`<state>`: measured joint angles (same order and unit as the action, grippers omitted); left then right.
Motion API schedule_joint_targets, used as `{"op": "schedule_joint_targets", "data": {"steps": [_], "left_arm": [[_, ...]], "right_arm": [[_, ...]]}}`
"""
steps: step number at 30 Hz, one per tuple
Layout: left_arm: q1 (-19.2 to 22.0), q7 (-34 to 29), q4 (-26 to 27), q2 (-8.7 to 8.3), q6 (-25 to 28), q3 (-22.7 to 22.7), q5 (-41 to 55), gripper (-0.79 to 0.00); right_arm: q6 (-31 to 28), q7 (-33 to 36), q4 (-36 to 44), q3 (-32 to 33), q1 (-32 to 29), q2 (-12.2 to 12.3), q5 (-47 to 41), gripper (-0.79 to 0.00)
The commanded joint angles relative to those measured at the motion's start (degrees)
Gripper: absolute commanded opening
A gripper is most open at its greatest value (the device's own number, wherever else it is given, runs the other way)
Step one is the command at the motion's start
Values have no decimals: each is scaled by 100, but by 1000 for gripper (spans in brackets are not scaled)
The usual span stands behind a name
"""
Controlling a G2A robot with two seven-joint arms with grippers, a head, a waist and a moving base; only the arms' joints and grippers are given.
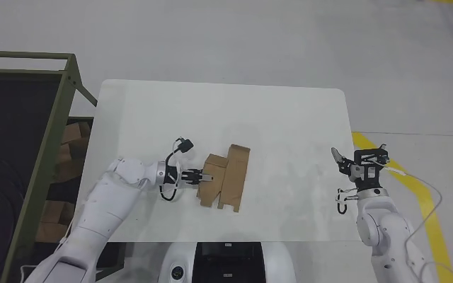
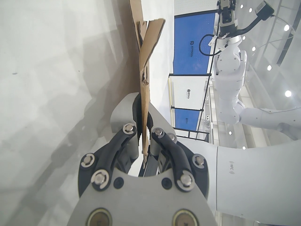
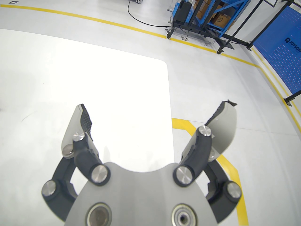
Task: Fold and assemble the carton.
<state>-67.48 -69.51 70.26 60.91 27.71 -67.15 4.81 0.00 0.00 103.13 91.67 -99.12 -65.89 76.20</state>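
Brown cardboard carton, unassembled, near the middle of the table.
It lies mostly flattened. One flap angles away from the main panel, and its end edge is pinched in the left gripper.

Carton lies on the desk, centrally, toward its near edge. Left tool holds the carton's left end. Right tool stands over the desk's right edge, well apart from the carton.

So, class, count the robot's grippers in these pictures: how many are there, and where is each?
2. The left gripper is shut on the carton, mid-table; the right gripper hangs open at the right edge of the table.
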Motion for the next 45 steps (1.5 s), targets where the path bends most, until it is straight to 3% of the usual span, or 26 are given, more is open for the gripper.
{"op": "schedule_joint_targets", "data": {"steps": [1,10,19,34,36,39,45], "left_arm": [[-40,-21,31,-17,150,-31,106,-785],[-268,-60,250,-117,646,-283,593,-785],[-1023,613,1086,-418,1320,-792,875,-785],[-1058,822,1197,-427,1236,-799,860,-785],[-1067,927,1241,-429,1323,-807,802,-785],[-1098,997,1267,-437,1541,-826,866,-785],[-1190,1068,1366,-478,1752,-915,687,-785]], "right_arm": [[0,0,0,0,0,0,0,0],[0,0,0,0,0,0,0,0],[0,0,0,0,0,0,0,0],[0,0,0,0,0,0,0,0],[-264,-59,27,-67,22,1,-27,0],[-1238,-440,50,-66,-20,40,-94,0],[-2468,-722,265,-181,-10,105,225,0]]}}
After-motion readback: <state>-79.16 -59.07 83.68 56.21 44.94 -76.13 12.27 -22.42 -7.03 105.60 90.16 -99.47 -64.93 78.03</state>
